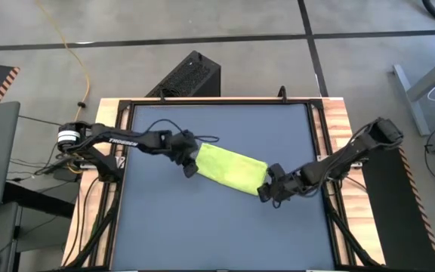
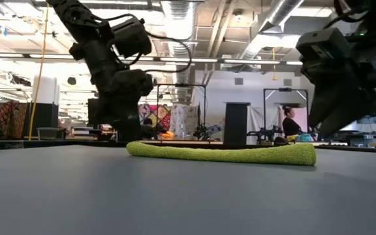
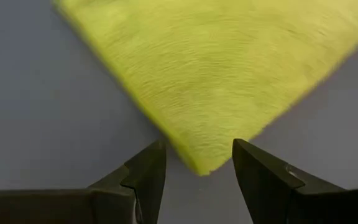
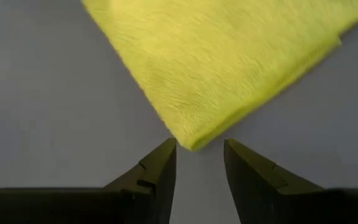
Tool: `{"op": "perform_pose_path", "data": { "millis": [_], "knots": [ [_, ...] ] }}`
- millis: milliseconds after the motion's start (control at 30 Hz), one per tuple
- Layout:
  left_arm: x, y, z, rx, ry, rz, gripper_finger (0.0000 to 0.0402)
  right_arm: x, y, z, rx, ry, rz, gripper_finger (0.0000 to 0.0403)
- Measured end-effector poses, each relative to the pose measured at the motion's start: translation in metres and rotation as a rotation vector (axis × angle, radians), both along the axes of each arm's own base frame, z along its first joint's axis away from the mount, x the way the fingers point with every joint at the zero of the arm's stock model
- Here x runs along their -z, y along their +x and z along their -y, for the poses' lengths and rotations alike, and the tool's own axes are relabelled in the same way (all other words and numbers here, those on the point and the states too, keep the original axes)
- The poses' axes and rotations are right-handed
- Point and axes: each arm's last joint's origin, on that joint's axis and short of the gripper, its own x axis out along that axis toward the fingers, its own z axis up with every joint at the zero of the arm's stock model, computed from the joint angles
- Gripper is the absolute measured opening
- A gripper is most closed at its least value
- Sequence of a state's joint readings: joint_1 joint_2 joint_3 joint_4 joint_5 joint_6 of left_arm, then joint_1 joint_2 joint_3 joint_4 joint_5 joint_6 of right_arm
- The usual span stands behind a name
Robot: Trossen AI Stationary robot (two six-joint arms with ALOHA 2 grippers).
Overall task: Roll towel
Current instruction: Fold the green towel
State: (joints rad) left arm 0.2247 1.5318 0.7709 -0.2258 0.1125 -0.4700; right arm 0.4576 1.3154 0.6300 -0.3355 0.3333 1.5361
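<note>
The towel [image 1: 231,168] is a lime yellow-green cloth folded into a narrow rectangle. It lies flat on the dark table mat, slanting from far left to near right, and in the low view the towel [image 2: 220,154] is a low flat strip. My left gripper [image 1: 189,162] is open at its left end, and in the left wrist view a corner of the towel [image 3: 199,167] lies between the open fingers of my left gripper [image 3: 197,165] without touching them. My right gripper [image 1: 266,193] is open at the right end. There a corner of the towel [image 4: 192,142] lies just ahead of the fingertips of my right gripper [image 4: 201,155].
Bare dark mat [image 1: 217,234] stretches toward the near edge and behind the towel [image 1: 225,121]. The table's wooden frame [image 1: 337,121] runs along its sides. A black box [image 1: 191,75] stands on the floor beyond the far edge. People show far off in the room [image 2: 291,124].
</note>
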Motion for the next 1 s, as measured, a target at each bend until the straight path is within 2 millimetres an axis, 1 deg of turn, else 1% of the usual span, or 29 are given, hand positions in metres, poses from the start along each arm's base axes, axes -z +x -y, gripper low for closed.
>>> {"op": "perform_pose_path", "data": {
  "millis": [100, 200, 300, 533, 633, 800, 900, 1000],
  "knots": [
    [0.003, -0.002, 0.001, -0.047, -0.064, -0.005, 0.0174, 0.003, -0.001, -0.006, 0.044, 0.012, 0.012, 0.0160],
    [0.005, -0.004, 0.001, -0.067, -0.086, -0.009, 0.0174, 0.006, -0.001, -0.009, 0.076, 0.019, 0.012, 0.0160],
    [0.006, -0.005, 0.000, -0.112, -0.092, -0.020, 0.0174, 0.009, 0.001, -0.011, 0.097, 0.022, 0.021, 0.0160],
    [0.005, -0.005, -0.004, -0.120, -0.091, -0.013, 0.0174, 0.007, 0.005, -0.015, 0.119, 0.020, 0.099, 0.0160],
    [0.004, -0.003, -0.004, -0.114, -0.109, 0.011, 0.0174, 0.007, 0.004, -0.016, 0.145, 0.012, 0.110, 0.0160],
    [0.005, -0.004, -0.003, -0.156, -0.131, 0.000, 0.0174, 0.008, 0.003, -0.016, 0.176, 0.005, 0.111, 0.0160],
    [0.005, -0.005, -0.004, -0.181, -0.126, -0.003, 0.0174, 0.014, 0.005, -0.016, 0.191, 0.002, 0.092, 0.0160],
    [0.005, -0.005, -0.004, -0.191, -0.132, -0.002, 0.0174, 0.024, 0.007, -0.018, 0.212, -0.004, 0.058, 0.0160]
  ]
}}
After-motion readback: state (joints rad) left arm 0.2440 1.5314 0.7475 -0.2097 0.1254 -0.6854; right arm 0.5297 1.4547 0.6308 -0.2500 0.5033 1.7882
